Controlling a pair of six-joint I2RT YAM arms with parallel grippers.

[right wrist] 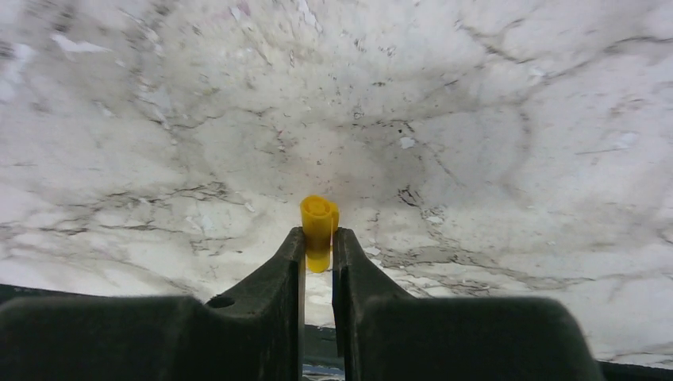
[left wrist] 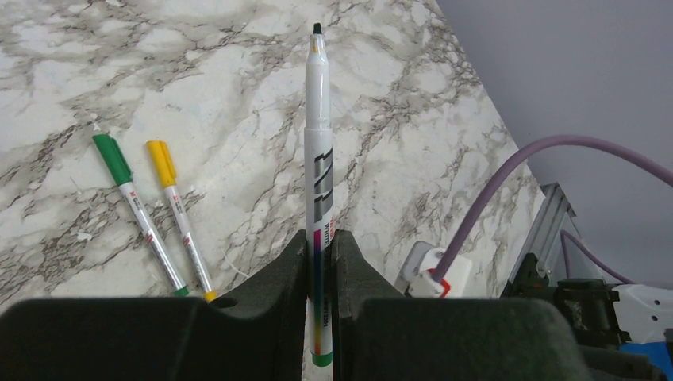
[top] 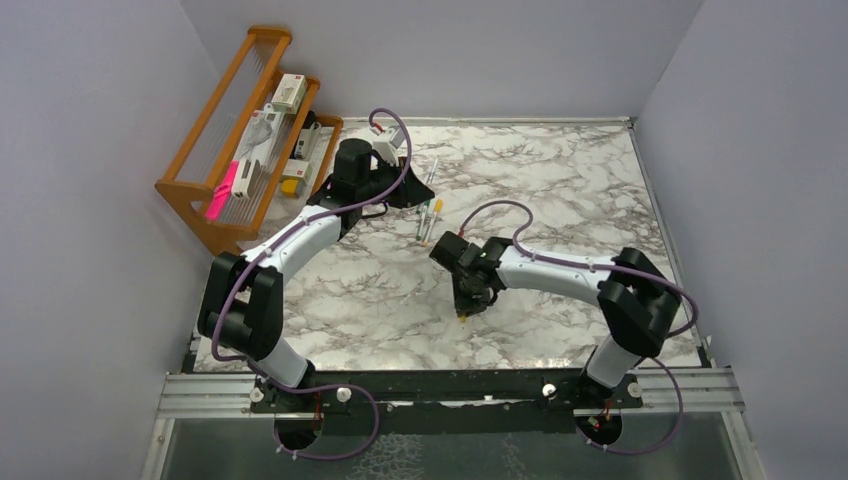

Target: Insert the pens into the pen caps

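Nearest the arm bases, the right gripper (right wrist: 318, 238) points down at the marble table (top: 560, 180), fingers clenched on a yellow cap (right wrist: 318, 222) that sticks out past the fingertips. Whether the cap touches the table cannot be told. Farther out, a green-capped pen (left wrist: 139, 214) and a yellow-capped pen (left wrist: 181, 222) lie side by side, close but apart. Just beyond them, the left gripper (left wrist: 319, 246) grasps an uncapped pen (left wrist: 319, 143) by its barrel, dark tip pointing away. A wooden rack (top: 200, 150) stands far left.
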